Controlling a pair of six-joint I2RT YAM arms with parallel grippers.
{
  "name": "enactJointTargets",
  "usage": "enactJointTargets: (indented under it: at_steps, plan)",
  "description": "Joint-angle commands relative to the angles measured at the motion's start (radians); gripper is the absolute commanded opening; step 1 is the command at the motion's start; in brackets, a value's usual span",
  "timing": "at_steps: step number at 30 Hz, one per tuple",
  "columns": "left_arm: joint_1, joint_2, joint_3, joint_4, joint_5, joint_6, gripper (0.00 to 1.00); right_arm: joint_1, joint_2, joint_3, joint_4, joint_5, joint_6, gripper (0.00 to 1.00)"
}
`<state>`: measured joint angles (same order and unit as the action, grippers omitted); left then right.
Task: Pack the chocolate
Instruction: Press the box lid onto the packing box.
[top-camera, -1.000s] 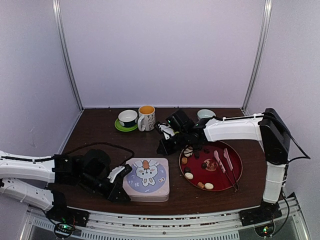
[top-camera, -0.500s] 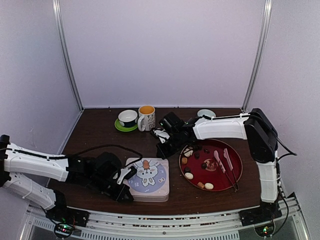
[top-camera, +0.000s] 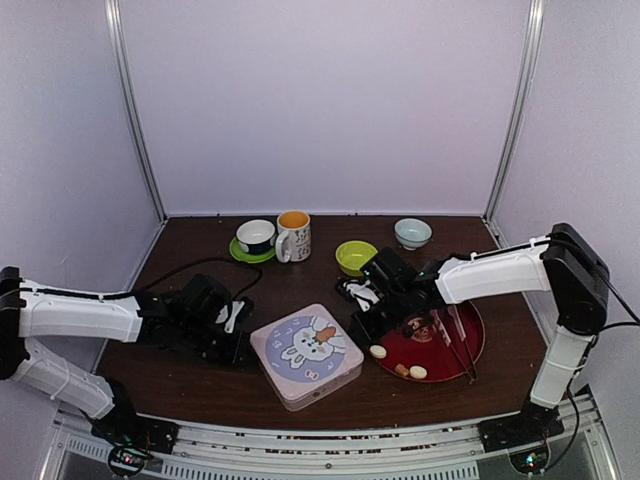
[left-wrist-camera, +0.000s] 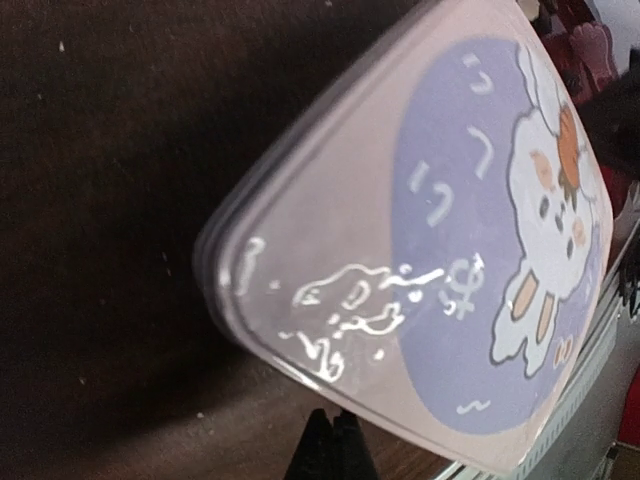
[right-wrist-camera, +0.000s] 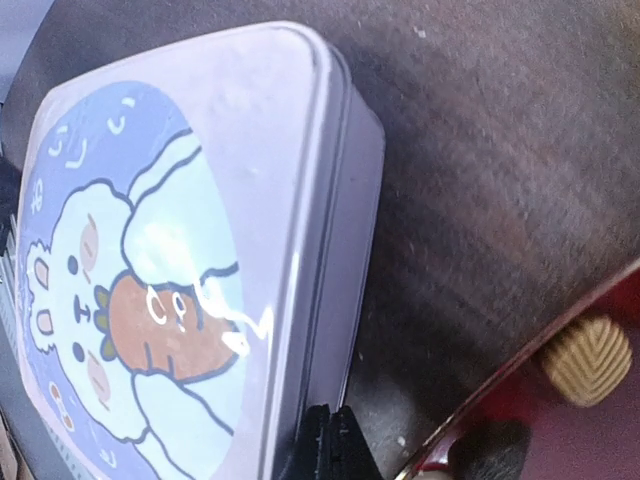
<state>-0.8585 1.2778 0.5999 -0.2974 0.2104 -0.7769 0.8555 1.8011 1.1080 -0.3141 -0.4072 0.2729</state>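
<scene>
The chocolate lies on a red plate: a cream oval, a tan piece, a white one and dark pieces. The pale square tin with the rabbit picture sits turned at an angle, lid on, left of the plate. My right gripper is shut, its tips against the tin's side wall, between the tin and the plate rim. A tan ridged chocolate shows on the plate. My left gripper is shut and empty, its tips just short of the tin's left edge.
Pink tongs lie on the plate's right half. Along the back stand a cup on a green saucer, a mug, a green bowl and a pale blue bowl. A black cable runs over the table behind the left arm.
The tin has turned and slid a little to the right. My right gripper came down from behind the tin to the tin's right side. My left gripper drew back from the tin's near-left corner.
</scene>
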Motion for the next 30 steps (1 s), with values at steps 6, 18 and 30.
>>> enactJointTargets:
  at_steps: [6, 18, 30]
  plan:
    - [0.073, 0.198, 0.113, 0.290, 0.005, 0.064, 0.00, 0.108, -0.123, -0.229, 0.299, -0.109, 0.221, 0.00]
    - [0.103, 0.080, 0.071, 0.245, -0.064, 0.090, 0.00, 0.093, -0.292, -0.343, 0.321, 0.089, 0.278, 0.00]
    - [0.204, 0.106, 0.109, 0.512, 0.374, 0.147, 0.00, 0.018, -0.255, -0.569, 1.124, -0.096, 0.524, 0.00]
